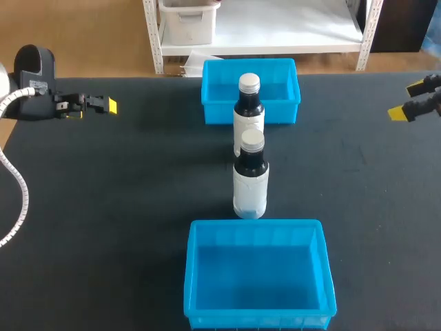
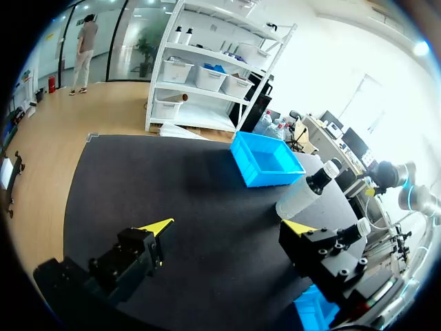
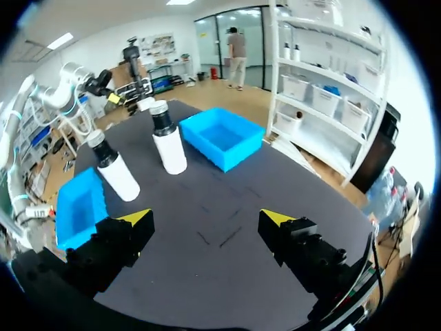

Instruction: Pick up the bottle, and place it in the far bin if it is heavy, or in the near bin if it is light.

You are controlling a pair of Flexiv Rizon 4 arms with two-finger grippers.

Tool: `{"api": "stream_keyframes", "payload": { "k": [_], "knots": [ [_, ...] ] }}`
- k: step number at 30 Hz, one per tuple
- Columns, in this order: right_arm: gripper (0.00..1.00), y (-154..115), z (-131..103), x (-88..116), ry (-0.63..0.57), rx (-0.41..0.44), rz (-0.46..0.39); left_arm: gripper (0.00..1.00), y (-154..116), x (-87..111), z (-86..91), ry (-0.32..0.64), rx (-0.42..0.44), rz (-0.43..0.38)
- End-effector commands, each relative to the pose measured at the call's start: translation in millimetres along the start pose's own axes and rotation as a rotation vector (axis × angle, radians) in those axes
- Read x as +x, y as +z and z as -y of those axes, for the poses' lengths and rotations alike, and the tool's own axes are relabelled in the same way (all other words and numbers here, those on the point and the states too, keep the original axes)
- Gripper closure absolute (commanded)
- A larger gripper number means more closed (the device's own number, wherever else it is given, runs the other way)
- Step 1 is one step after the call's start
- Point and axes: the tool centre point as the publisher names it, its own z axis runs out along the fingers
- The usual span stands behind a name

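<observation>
Near blue plastic bin [image 1: 256, 225], open-topped, sits closest to us on the black worktop [image 1: 124, 207]. Its front wall is cut off at the head view's edge.

Just behind it stands the near dark bottle [image 1: 250, 183], upright, with a white label and pale cap. In line beyond is the far dark bottle [image 1: 248, 103], same look, its base hidden by the near one's cap. It overlaps the far blue plastic bin [image 1: 213, 96]; we cannot tell whether they touch.

Left arm [image 1: 34, 76] is at the worktop's left side, left jaws spread, yellow fingertips [image 2: 157, 226] well apart. In its wrist view one finger hides all but the cap of the near bottle.

Right arm [image 1: 428, 103] is mostly cut off at the right. Right jaws are spread, well apart from both bottles.
</observation>
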Motion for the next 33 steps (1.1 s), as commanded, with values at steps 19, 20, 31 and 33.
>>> {"api": "stream_keyframes", "payload": {
  "k": [19, 20, 31, 33],
  "knots": [
    [0.0, 20.0, -45.3, 7.1, -0.472, -0.594, 0.057, 0.0, 0.0, 0.0, 0.0, 0.0, 0.0, 0.0],
    [0.0, 21.8, -48.6, 7.7, -0.457, -0.588, 0.061, 0.0, 0.0, 0.0, 0.0, 0.0, 0.0, 0.0],
    [0.0, 43.6, -88.6, 2.5, -0.378, -0.491, 0.093, 0.0, 0.0, 0.0, 0.0, 0.0, 0.0, 0.0],
    [0.0, 45.3, -95.4, -1.6, -0.376, -0.472, 0.094, 0.0, 0.0, 0.0, 0.0, 0.0, 0.0, 0.0]
  ]
}}
